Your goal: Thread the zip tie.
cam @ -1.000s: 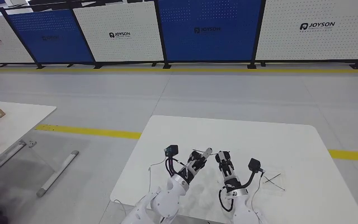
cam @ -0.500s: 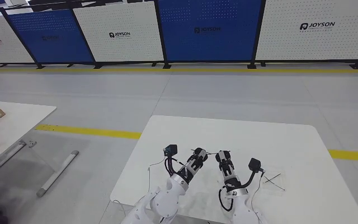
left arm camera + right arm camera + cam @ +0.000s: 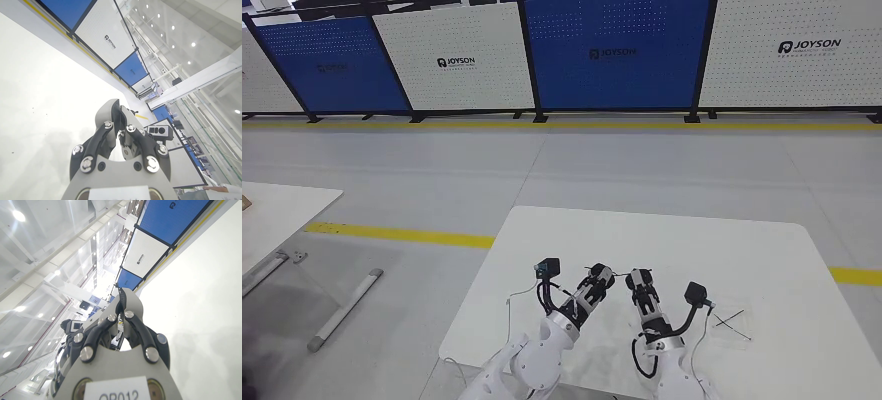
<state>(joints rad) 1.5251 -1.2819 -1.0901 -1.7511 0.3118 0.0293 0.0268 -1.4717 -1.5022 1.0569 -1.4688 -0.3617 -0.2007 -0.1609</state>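
I saw a dark logo with a wordmark on the white pegboard panels (image 3: 809, 45) and a fainter one on the blue panel (image 3: 612, 52). A white label (image 3: 117, 389) behind the right jaws carried a short letter-and-number code, cut off below.

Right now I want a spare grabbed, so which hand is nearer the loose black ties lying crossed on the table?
Right. The right hand is nearer the loose ties, which lie off to its outer side; the left hand sits beyond the right hand, farther off.

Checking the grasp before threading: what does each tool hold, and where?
Both hold the zip tie: right tool by its strap near the head; left tool by a stretch seen edge-on, which part unclear.
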